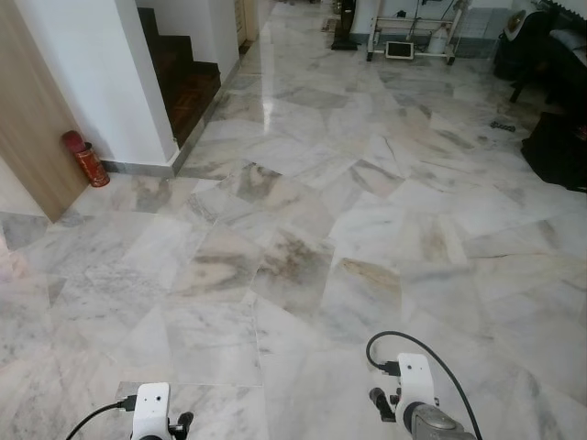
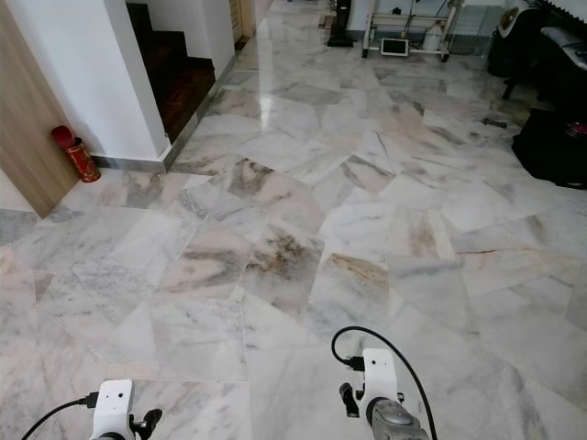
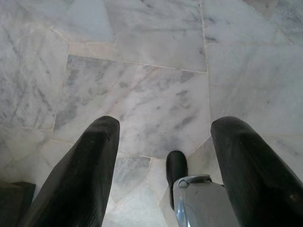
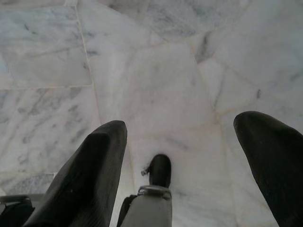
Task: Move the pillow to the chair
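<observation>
Both arms hang low at the bottom of the eye views, the left wrist (image 1: 151,412) and the right wrist (image 1: 415,390) over bare marble floor (image 1: 303,229). In the left wrist view my left gripper (image 3: 163,130) is open, with only floor tiles between its black fingers (image 3: 90,161). My right gripper (image 4: 180,127) is open as well, its fingers (image 4: 97,161) wide apart with nothing in them. Dark furniture (image 1: 559,147) stands at the far right; I cannot tell whether it is a chair.
A red extinguisher (image 1: 85,158) stands by a wooden panel (image 1: 32,119) on the left, next to a white wall corner (image 1: 101,82). Dark stairs (image 1: 183,78) rise behind it. A white rack (image 1: 413,32) is at the far end. Open floor stretches ahead.
</observation>
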Robot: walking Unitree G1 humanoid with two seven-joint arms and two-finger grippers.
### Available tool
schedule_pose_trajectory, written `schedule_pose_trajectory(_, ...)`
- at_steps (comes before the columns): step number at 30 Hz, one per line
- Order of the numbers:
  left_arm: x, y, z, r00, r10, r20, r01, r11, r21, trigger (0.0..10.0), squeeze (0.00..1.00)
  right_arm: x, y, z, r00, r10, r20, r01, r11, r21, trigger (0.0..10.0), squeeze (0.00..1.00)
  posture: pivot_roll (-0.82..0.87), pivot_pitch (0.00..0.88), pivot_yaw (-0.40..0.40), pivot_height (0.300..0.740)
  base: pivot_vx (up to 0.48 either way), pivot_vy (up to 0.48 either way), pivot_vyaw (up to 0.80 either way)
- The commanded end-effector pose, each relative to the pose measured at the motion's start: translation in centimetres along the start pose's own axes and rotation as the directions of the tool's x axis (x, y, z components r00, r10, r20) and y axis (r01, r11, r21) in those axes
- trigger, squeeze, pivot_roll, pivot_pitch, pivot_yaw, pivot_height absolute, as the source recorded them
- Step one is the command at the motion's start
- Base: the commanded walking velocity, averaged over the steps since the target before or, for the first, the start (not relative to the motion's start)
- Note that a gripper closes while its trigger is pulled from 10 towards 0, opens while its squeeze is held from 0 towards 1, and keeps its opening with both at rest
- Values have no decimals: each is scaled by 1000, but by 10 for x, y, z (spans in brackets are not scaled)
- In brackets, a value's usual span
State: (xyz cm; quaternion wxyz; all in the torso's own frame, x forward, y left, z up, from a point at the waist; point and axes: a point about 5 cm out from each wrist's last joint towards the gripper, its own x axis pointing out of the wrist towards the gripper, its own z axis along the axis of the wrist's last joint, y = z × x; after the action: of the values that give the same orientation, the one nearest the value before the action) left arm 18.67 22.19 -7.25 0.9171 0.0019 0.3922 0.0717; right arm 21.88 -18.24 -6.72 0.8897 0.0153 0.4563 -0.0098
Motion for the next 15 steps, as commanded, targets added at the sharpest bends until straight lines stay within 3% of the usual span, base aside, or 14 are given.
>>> schedule_pose_trajectory(1, -2, 4, -6, 999, 22, -28, -22, 1000, -22, 10000, 0, 0, 0, -1, 1000, -5, -18, 3, 998, -60, 10000, 0, -24, 0, 25, 740, 0, 0, 0)
schedule_pose_trajectory(8, -1, 5, -7, 999, 26, -40, -27, 999, -31, 10000, 0, 0, -1, -4, 996, -28, -80, 20, 994, -107, 10000, 0, -27, 0, 30, 740, 0, 0, 0)
schedule_pose_trajectory(9, -1, 5, -7, 999, 27, -44, -28, 999, -31, 10000, 0, 0, -1, -5, 996, -34, -84, 29, 998, -58, 10000, 0, -24, 0, 31, 740, 0, 0, 0)
schedule_pose_trajectory(15, -1, 7, -8, 998, 32, -58, -34, 999, -37, 10000, 0, 0, 1, -6, 996, -30, -83, 28, 999, -25, 10000, 0, -20, 3, 31, 740, 0, 0, 0)
